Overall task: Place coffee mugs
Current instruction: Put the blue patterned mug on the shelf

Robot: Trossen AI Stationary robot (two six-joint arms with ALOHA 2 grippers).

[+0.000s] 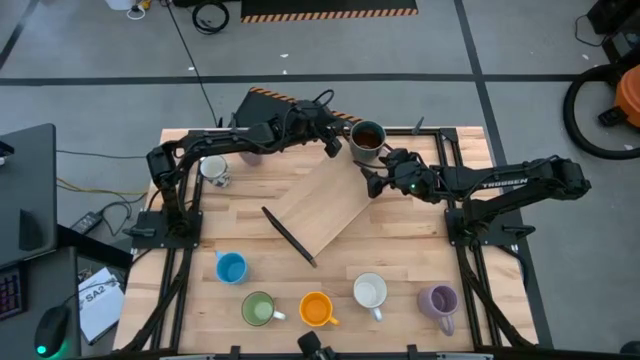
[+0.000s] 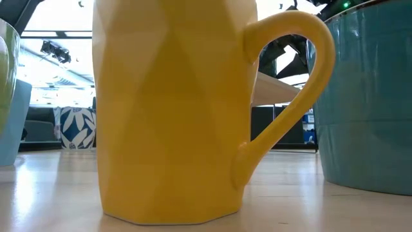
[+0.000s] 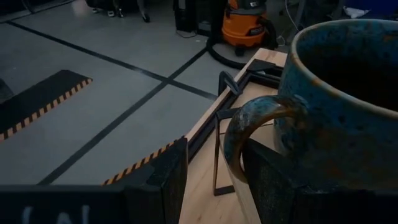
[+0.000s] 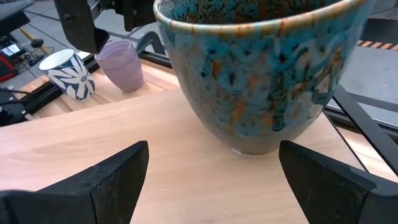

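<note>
The right tool, wide open, doesn't grip the dark mug (image 1: 367, 139); the left is part open around its handle.

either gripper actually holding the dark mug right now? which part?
Left gripper has its fingers either side of the dark mug's handle; whether they pinch it cannot be told. Right gripper is open before the mug, holding nothing.

One camera hangs high up and looks straight down on the whole table (image 1: 400, 250) and both arms. One sits low on the table top, looking across it, very close to the orange mug (image 2: 170, 109), which fills most of its picture. Each wrist camera looks forward past its own arm's dark fingers, very near the dark mug (image 3: 339, 99). Both wrist cameras and the high one see that same mug.
</note>
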